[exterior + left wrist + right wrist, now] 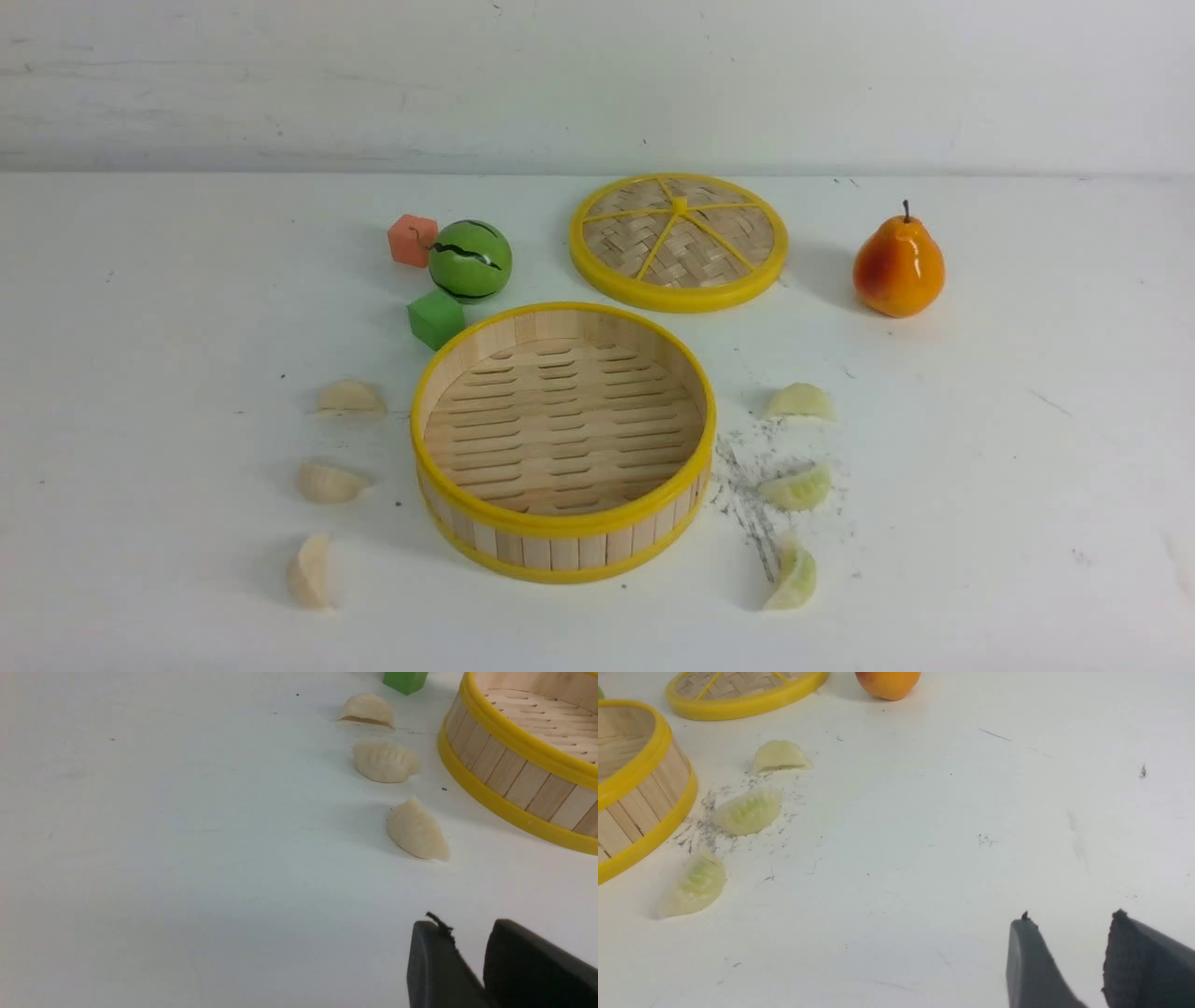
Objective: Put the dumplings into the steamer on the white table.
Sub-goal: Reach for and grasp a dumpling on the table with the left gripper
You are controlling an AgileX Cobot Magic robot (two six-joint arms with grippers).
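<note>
The left gripper [467, 926] and right gripper [1071, 917] are seen parted and empty; the nearest cream dumpling [417, 830] is found ahead of the left jaws, long axis slanted.

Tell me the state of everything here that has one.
Steamer: uncovered, empty.
Lid: off, flat on the table behind the steamer.
Cream dumplings: three, on the table left of the steamer.
Green dumplings: three, on the table right of it.
Left end effector: open, empty.
Right end effector: open, empty.

Left jaws parted, right jaws wider (empty)
</note>
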